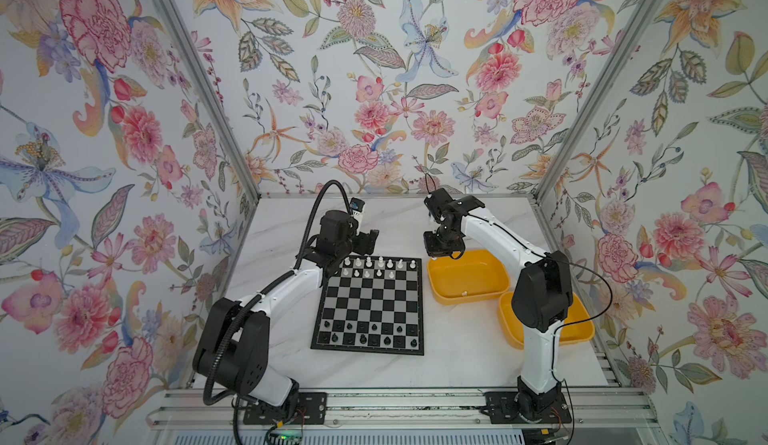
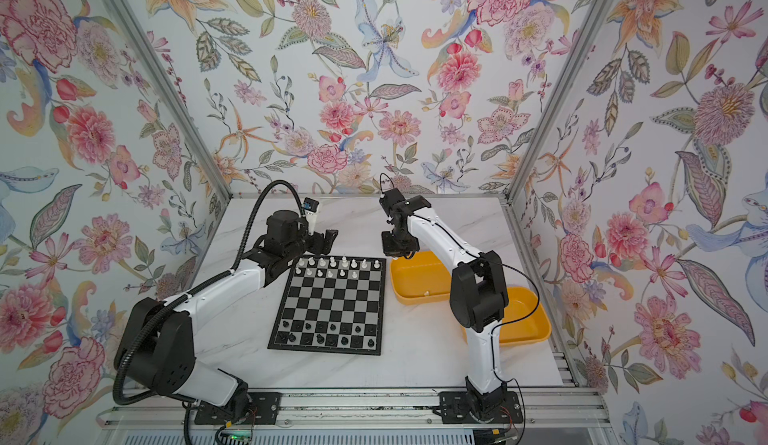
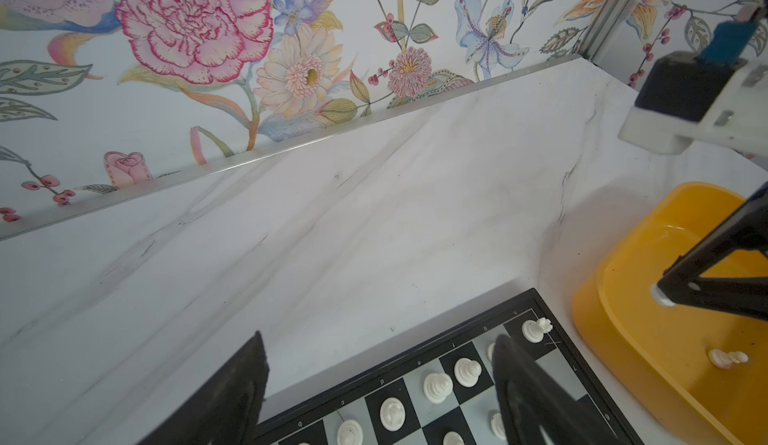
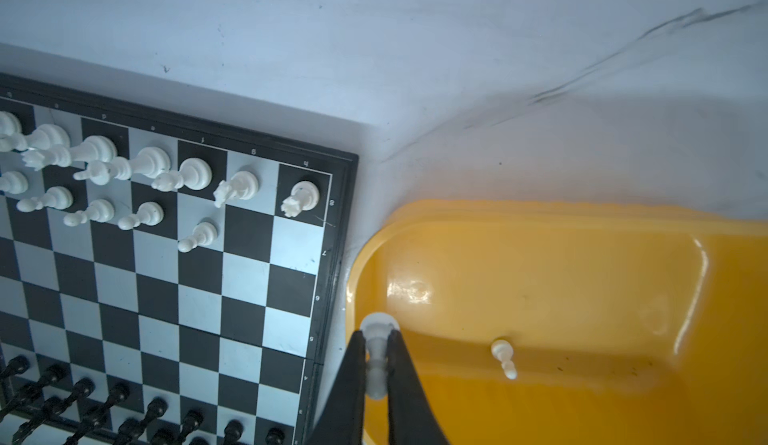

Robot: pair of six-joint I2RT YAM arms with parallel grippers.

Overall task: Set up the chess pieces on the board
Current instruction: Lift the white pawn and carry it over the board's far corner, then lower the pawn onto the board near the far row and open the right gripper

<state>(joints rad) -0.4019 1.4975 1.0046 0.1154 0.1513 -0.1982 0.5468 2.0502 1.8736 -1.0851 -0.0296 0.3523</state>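
The board (image 1: 370,301) (image 2: 332,301) lies flat at the table's middle. Several white chess pieces (image 1: 380,262) (image 4: 191,173) fill its two far rows, and several black ones (image 1: 365,333) (image 4: 83,389) its two near rows. My right gripper (image 1: 444,252) (image 4: 376,335) is shut on a white pawn (image 4: 376,355), held over the left rim of a yellow tub (image 1: 478,297). Another white pawn (image 4: 503,355) (image 3: 727,357) lies in that tub. My left gripper (image 1: 368,240) (image 3: 379,337) hangs open and empty over the board's far edge.
A second yellow tub (image 1: 582,333) sits nearer right, partly hidden by the right arm. Floral walls close in the back and both sides. A metal rail (image 1: 395,405) carrying both arm bases runs along the front edge.
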